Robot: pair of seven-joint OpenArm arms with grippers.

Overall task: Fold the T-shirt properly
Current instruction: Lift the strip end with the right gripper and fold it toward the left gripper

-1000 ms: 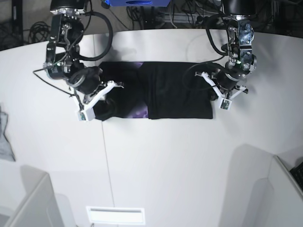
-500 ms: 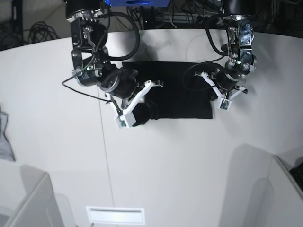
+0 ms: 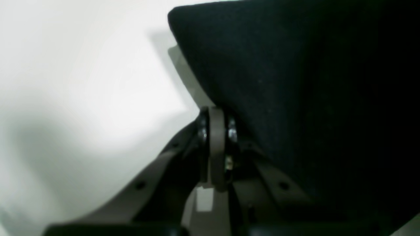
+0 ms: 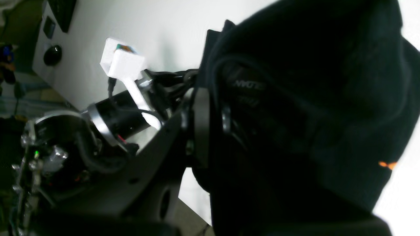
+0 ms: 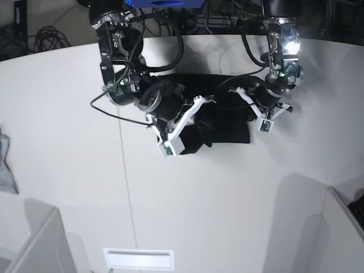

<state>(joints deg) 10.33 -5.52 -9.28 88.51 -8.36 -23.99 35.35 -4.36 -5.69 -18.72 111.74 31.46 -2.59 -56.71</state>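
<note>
The black T-shirt (image 5: 224, 122) lies bunched at the back middle of the white table (image 5: 187, 205). My right gripper (image 5: 196, 133), on the base view's left, is shut on a fold of it and holds that fold over the shirt's middle. In the right wrist view the black cloth (image 4: 311, 98) drapes over the gripper (image 4: 201, 124), with a small orange spot of print (image 4: 387, 164) showing. My left gripper (image 5: 254, 112) sits at the shirt's right edge. In the left wrist view it (image 3: 215, 113) is closed at the edge of the black cloth (image 3: 295, 82).
A small grey cloth (image 5: 4, 165) lies at the table's far left edge. White partitions (image 5: 34, 239) stand at the front left and front right (image 5: 318, 227). Cables and a blue object (image 5: 165, 3) lie behind the table.
My right arm has carried the shirt's left part rightward over the rest, hiding the purple print. The shirt's footprint is now narrower. My left gripper has barely moved.
</note>
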